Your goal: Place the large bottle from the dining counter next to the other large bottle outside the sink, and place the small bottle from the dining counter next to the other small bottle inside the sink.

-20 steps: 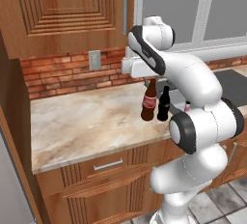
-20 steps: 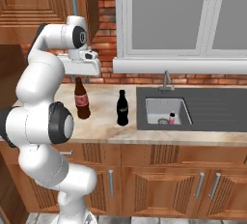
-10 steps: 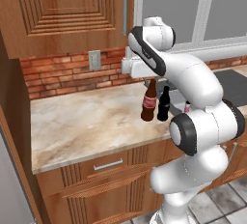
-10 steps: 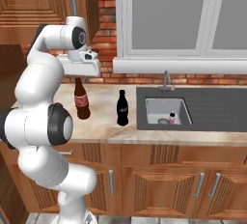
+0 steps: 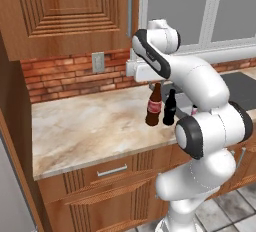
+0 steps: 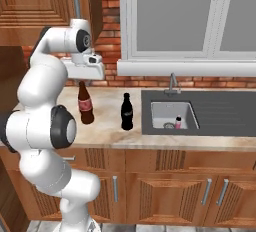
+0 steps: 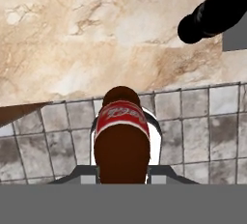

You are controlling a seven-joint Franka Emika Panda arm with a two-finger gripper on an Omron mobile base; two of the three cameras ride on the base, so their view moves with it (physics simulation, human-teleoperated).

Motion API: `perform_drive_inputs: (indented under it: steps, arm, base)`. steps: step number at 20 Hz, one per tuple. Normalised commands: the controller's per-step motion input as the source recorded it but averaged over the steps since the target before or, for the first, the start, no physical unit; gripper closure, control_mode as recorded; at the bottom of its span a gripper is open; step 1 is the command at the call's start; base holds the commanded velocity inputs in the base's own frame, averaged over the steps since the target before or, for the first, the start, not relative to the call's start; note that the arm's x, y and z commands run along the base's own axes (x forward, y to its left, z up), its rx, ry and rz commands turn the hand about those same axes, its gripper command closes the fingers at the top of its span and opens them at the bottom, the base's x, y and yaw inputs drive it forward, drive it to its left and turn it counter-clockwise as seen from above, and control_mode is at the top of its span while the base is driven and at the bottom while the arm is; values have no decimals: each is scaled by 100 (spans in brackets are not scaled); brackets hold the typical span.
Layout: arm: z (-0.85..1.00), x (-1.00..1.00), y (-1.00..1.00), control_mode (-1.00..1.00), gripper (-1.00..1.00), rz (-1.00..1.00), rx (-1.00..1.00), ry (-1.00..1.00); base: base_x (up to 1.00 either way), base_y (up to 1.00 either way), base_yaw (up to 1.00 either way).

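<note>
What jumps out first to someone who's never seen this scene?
The white arm, with its gripper holding the neck of a brown bottle with a red label lifted off the marble counter. Beside it, nearer the sink, stands a black bottle, and a small pink bottle sits in the basin. In the hand view the brown bottle looms large in the lower centre.

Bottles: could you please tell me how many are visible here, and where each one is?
3. The brown bottle hangs from the gripper and the black bottle stands on the counter left of the sink; a small pink bottle stands inside it. Others may be hidden.
</note>
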Motion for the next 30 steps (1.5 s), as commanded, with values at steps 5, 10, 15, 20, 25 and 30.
perform_drive_inputs:
  steps: [5,10,15,20,25,30]
  arm:
    - [-21,38,1,-100,100,0,0,-3]
    - [-31,20,0,-100,100,0,-2,-4]
    - [-28,12,0,-100,100,-2,-7,0]
    - [-21,39,0,-100,100,-1,-8,0]
    - [0,52,0,-100,100,0,-4,0]
    - [0,66,0,-100,100,0,0,0]
  base:
    - [0,0,0]
    - [0,0,0]
    - [0,0,0]
    - [0,0,0]
    - [0,0,0]
    - [0,0,0]
